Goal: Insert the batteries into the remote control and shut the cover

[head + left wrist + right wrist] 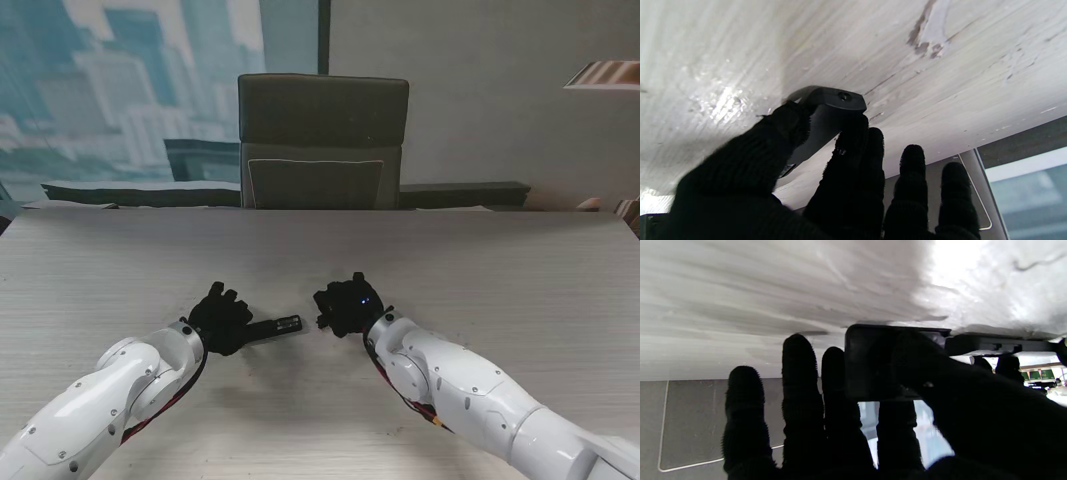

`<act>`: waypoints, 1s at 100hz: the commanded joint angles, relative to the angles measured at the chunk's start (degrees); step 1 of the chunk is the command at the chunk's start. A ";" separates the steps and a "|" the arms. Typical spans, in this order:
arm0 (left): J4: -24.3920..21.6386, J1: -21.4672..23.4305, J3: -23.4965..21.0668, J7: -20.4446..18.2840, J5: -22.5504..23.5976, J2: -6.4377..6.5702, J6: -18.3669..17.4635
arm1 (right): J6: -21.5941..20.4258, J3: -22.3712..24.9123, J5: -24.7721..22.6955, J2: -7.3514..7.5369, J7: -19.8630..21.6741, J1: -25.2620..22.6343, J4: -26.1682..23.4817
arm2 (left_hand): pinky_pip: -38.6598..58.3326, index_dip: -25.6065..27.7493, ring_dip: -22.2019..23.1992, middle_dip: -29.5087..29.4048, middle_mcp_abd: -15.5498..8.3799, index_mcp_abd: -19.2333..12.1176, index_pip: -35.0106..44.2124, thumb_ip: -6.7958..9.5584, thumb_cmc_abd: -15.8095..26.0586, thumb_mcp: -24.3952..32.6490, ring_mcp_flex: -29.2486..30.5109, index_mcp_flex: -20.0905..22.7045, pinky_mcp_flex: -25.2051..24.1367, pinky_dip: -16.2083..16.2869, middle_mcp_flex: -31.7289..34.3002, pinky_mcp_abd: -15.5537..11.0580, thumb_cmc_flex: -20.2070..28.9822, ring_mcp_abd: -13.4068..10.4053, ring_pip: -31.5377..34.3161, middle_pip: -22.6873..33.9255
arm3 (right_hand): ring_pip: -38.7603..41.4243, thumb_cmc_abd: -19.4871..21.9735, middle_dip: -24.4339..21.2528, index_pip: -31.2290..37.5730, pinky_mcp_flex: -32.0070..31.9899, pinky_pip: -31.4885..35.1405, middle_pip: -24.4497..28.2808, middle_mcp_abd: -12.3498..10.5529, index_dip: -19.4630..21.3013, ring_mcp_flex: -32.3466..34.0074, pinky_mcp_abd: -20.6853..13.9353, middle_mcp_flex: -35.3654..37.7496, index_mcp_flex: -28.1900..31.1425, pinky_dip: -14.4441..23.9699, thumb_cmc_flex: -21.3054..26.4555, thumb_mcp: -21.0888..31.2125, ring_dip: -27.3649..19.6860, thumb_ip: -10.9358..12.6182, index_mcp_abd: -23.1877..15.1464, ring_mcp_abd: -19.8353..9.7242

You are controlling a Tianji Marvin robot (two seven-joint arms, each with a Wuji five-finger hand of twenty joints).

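A: So, where's the remote [276, 327]?
B: On the surface [500, 270], near the table's center, btwn both hands.
A: Left hand [220, 318]?
B: Clamped on the remote's end, thumb and fingers [853, 156] round it.
A: Right hand [347, 305]?
B: Grasping a flat dark cover [873, 363], just beside the remote's free end.

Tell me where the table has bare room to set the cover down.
Bare wood lies left of the left hand, right of the right hand, and between both hands and the chair. Crowded: the gap between the hands, where the remote control and the dark cover sit.
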 commanded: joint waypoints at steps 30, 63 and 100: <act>2.67 1.23 1.51 -1.23 0.10 -0.01 -0.86 | -1.75 2.31 -0.31 0.14 0.38 -2.19 -4.30 | 0.82 1.60 -0.44 0.70 -1.04 -17.24 4.34 1.45 -2.07 -0.37 0.64 1.60 -0.43 -0.84 0.14 0.58 6.37 0.53 0.70 1.07 | -2.23 -0.52 -3.29 -2.60 1.04 0.61 -2.68 -1.80 -2.69 4.38 3.58 6.39 7.18 -1.00 2.01 0.88 -2.90 -0.81 0.91 -0.16; 2.90 0.30 2.65 -0.07 0.07 0.10 -2.82 | -0.36 -0.25 2.30 -2.10 0.09 -0.06 -3.31 | 0.92 2.15 -0.49 0.79 -1.56 -17.15 3.69 0.93 -5.23 3.50 1.21 0.15 0.00 -1.04 0.16 0.77 5.85 0.29 0.77 1.27 | -2.41 -1.18 -3.50 -3.51 0.86 0.60 -2.75 -2.10 -2.95 4.17 3.40 7.69 7.99 -1.08 2.08 0.46 -3.08 -0.85 0.84 -0.07; 3.50 -0.25 3.24 1.42 0.56 0.27 -4.16 | 0.78 -3.76 6.27 -5.25 0.22 2.62 0.47 | 0.71 2.36 -0.69 0.85 -2.00 -16.72 3.21 0.19 -7.01 7.50 1.62 -0.35 -0.19 -1.59 0.13 0.86 4.17 -0.06 0.75 1.35 | -2.33 -0.21 -4.00 -4.85 0.84 0.83 -3.50 -2.51 -3.47 4.45 3.20 9.77 8.84 -1.03 1.63 -0.44 -3.15 -0.67 0.25 -0.23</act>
